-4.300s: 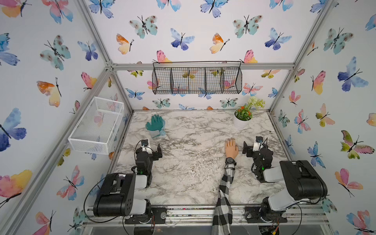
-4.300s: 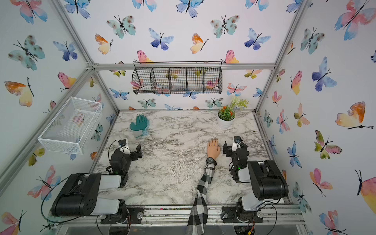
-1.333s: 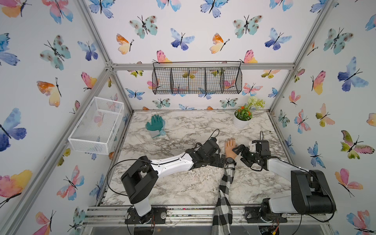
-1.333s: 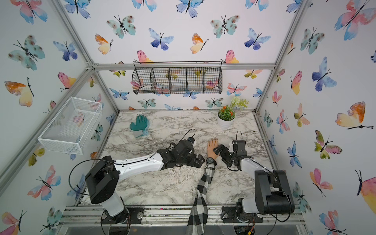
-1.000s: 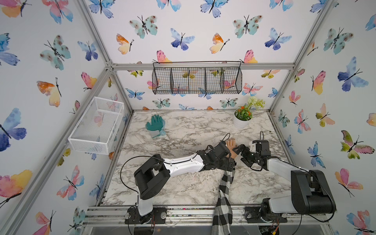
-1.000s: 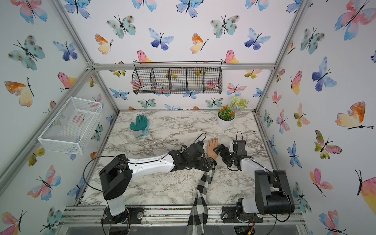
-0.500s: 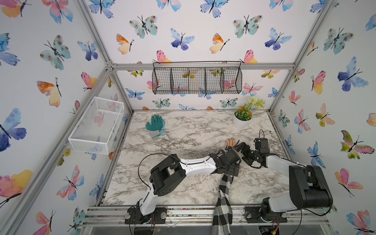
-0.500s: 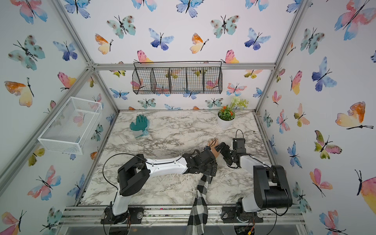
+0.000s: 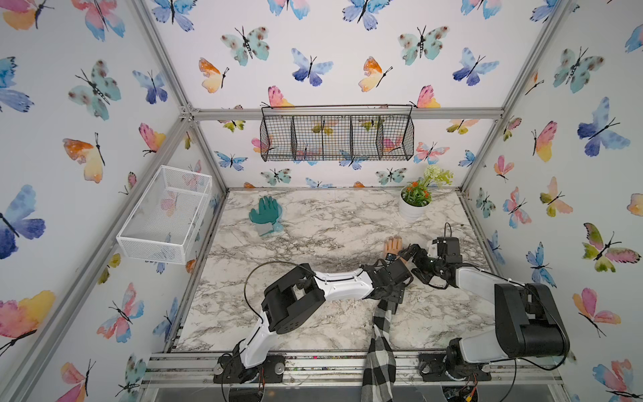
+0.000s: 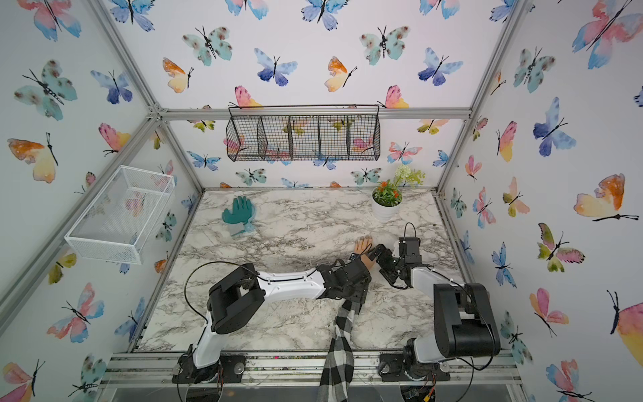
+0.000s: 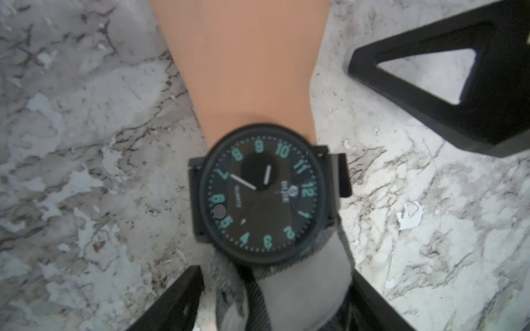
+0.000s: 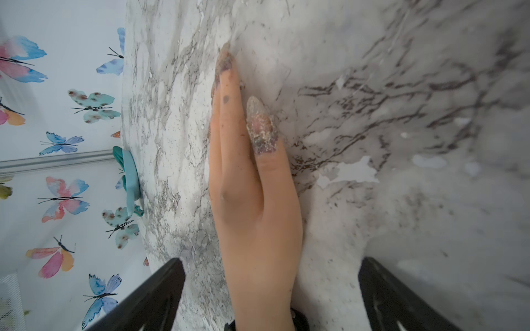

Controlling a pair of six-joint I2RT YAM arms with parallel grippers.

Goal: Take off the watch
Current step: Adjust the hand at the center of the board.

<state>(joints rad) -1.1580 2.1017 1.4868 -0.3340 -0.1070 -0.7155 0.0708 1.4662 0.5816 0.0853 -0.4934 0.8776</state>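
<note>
Sitting just ahead of left gripper [image 11: 276, 272] (clamped on sleeve [image 11: 301, 286]? can't tell), right gripper [image 12: 272, 262] spread round mannequin hand [image 12: 258, 215], watch [image 11: 262, 195] looks light, rigid, bendy strap [image 11: 342, 174]; grab strap there.

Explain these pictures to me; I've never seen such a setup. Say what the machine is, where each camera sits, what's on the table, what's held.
This is a robot: a left arm and a right arm mounted at the front edge of a marble-patterned table. Two pictures come from one overhead camera pair and show nearly the same whole scene. The other two come from a camera on each arm's wrist, looking at whatever that arm reaches for. On the table are a mannequin hand in a checked sleeve, wearing a black watch with green numerals, a green glove and a potted plant. Nothing is lifted. The left gripper straddles the sleeve cuff beside the watch; whether it squeezes is unclear. The right gripper is open, its fingers either side of the mannequin hand, not touching it.
</note>
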